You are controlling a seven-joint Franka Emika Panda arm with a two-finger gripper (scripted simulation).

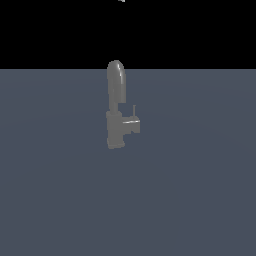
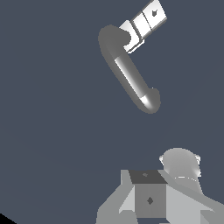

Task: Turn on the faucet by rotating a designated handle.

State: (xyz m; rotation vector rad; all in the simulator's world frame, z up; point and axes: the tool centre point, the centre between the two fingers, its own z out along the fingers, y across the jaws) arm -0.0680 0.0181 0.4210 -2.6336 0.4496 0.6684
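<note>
Gripper well above the faucet, nothing held.

The gripper [image 2: 149, 192] showed only as grey blocks in the wrist view; whether its jaws were parted could not be told. The faucet [image 1: 116, 107] stood upright on the grey floor [image 1: 200, 190], well apart, handle [image 1: 133, 119] on the exterior view's right.

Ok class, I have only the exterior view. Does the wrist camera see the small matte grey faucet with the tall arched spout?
Observer: Yes, the faucet shows whole, seen from above its arch.
Operator: Is anything touching it there?
Observer: No; the blocky grey robot parts sit well apart from it.
Operator: And the short grey side-stub handle?
Observer: The handle is brightly lit, but I cannot make out its thin pin.
</note>
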